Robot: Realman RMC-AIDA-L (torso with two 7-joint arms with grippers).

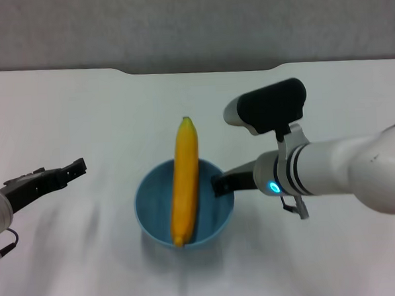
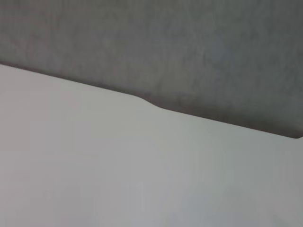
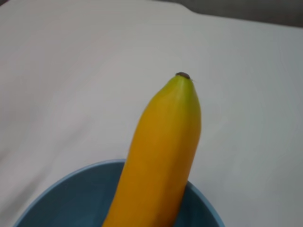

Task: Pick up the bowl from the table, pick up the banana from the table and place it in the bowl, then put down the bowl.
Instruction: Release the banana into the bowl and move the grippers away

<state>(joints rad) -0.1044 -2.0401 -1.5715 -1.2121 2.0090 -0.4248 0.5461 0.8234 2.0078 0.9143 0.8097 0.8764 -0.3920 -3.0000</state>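
No legible text or labels

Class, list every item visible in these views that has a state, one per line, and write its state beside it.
banana: lying in the bowl, its far tip sticking out past the rim.
bowl: upright, holding the banana, gripped at its right rim.
right gripper: at the bowl's right rim, shut on it.
left gripper: off to the left above the table, holding nothing.

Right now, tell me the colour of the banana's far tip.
Greenish, with a dark end on the banana; the right wrist view shows it best.
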